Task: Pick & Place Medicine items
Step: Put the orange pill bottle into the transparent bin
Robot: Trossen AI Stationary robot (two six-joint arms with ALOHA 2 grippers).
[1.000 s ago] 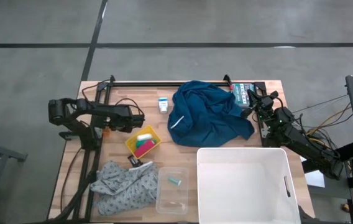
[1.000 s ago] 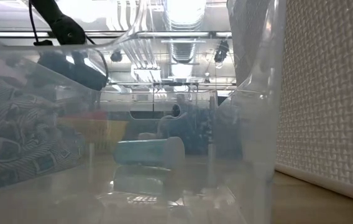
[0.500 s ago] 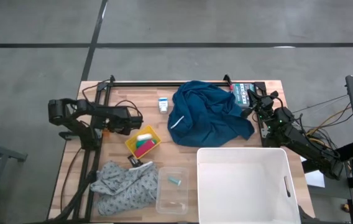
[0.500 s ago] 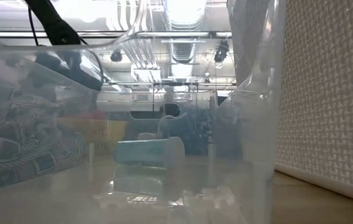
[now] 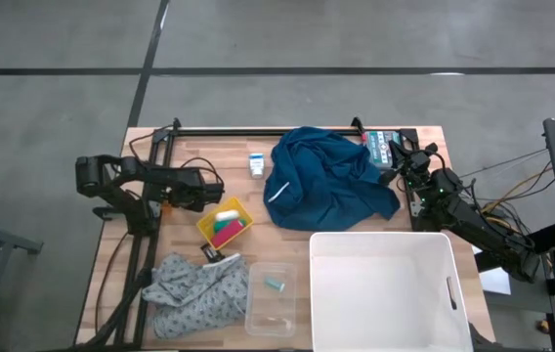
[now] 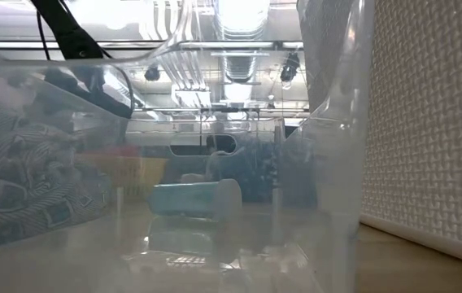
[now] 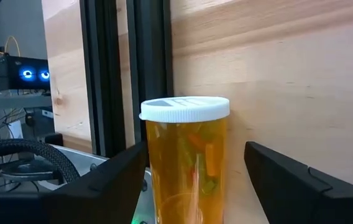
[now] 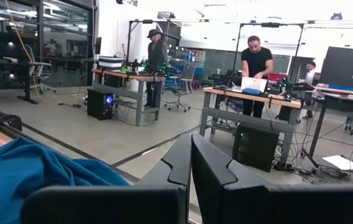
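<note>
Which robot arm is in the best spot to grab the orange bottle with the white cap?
Left. Its gripper already has the orange bottle with the white cap between its open fingers. The right gripper is shut, far across the wooden table, beside the blue cloth.

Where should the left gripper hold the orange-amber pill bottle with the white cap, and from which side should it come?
Probably the smooth round body of the orange-amber translucent pill bottle, below its white ribbed cap. The left gripper should come down at a slant from above, one finger on each side, as its open jaws already stand. The wider cap above would likely stop the bottle from slipping down.
</note>
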